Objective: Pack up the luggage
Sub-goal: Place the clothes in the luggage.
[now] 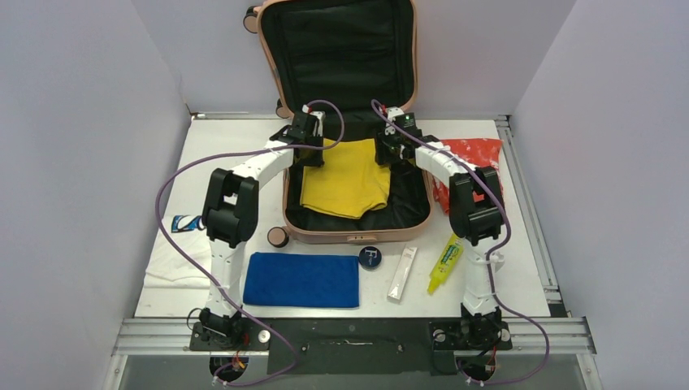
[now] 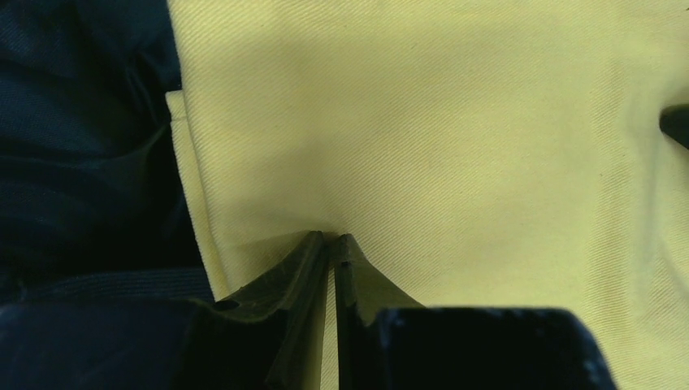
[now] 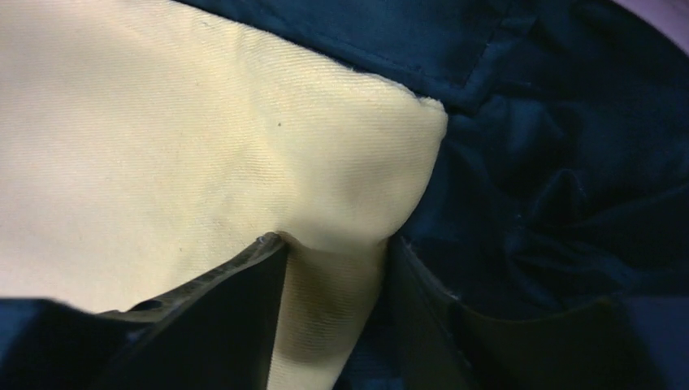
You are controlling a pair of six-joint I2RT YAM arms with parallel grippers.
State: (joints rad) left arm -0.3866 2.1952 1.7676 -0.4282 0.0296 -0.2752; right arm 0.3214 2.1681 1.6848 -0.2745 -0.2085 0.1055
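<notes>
**Both grippers at the far corners of the yellow cloth in the open suitcase**

The peach-pink suitcase (image 1: 325,236) lies open at the far middle of the table (image 1: 520,268). Its lid stands upright against the back wall, and its black-lined base lies flat between the two arms. A folded yellow cloth (image 1: 345,183) lies inside the base.

The left gripper (image 2: 331,240) is down on the cloth near its far-left corner. Its jaws are pressed almost together, with a thin pinch of yellow fabric caught between them.

The right gripper (image 3: 333,240) sits at the far-right corner. Its jaws stand apart and straddle that corner. One finger (image 3: 236,284) rests on the cloth, and the other is on the black lining just beside the cloth's edge.

In front of the suitcase, on the table, lie:
- a folded blue towel (image 1: 301,279)
- a small round tin (image 1: 370,258)
- a white tube (image 1: 402,274)
- a yellow bottle (image 1: 444,264)

A red packet (image 1: 471,154) lies to the right of the suitcase, and a white cloth (image 1: 175,260) lies at the left edge.
</notes>
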